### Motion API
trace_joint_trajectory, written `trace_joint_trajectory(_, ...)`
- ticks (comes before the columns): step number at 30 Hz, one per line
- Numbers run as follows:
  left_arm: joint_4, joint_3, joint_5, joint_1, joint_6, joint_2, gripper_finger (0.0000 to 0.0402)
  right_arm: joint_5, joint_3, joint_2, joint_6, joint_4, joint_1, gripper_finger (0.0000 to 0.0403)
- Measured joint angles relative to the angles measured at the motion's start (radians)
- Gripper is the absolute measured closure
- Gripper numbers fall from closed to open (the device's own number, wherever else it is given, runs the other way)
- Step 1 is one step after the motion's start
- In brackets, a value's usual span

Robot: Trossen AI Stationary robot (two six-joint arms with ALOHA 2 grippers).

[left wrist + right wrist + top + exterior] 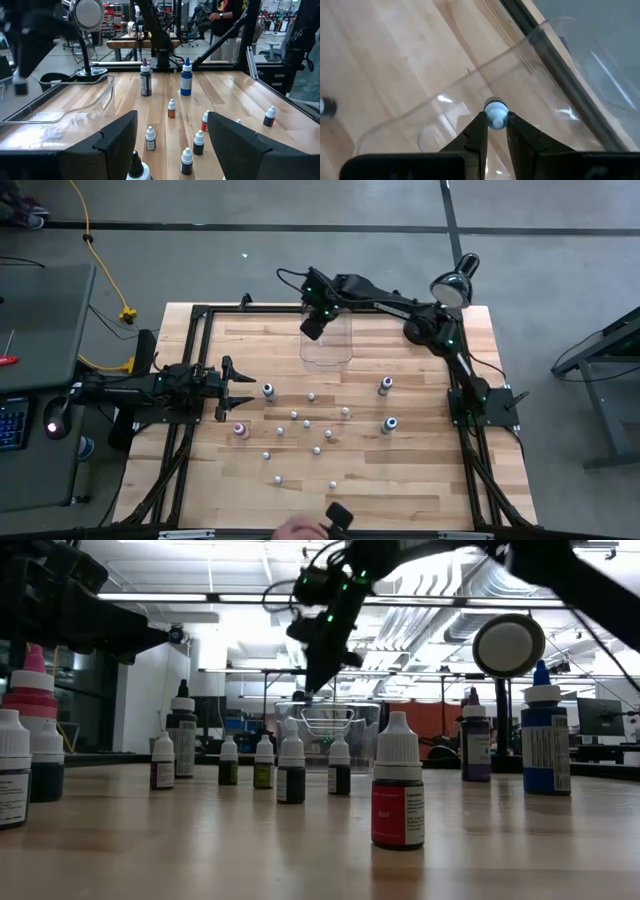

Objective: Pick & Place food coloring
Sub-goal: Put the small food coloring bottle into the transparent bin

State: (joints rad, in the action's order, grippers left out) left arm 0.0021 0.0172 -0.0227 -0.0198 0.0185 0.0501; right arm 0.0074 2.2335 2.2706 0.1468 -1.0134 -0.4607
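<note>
The right gripper (495, 131) hangs over the clear bin (326, 352), its jaws pinched on a small white-capped bottle (495, 111) just above the bin's near rim. Let go too early, or off to one side, and that bottle could clip the rim and bounce out. The other food coloring bottles (300, 423) stand scattered on the table (420, 480) in front of the bin. The left gripper (240, 387) waits spread wide beside them.

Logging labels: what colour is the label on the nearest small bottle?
Red label on the bottle, clearest in the low view.
</note>
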Motion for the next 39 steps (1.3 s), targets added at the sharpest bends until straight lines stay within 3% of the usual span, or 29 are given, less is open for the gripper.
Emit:
trace_joint_trajectory(7, 0.000, 0.000, 0.000, 0.000, 0.000, 0.000, 0.0163, -0.007, 0.051, 0.103, 0.019, 0.017, -0.038, 0.0348)
trace_joint_trajectory(17, 0.000, 0.000, 0.004, 0.000, 0.000, 0.000, 0.0163, 0.003, 0.026, 0.115, 0.117, 0.112, -0.082, 0.0347)
trace_joint_trajectory(39, 0.000, 0.000, 0.010, 0.000, 0.000, 0.000, 0.0163, -0.024, 0.026, 0.180, 0.238, 0.098, -0.089, 0.0347)
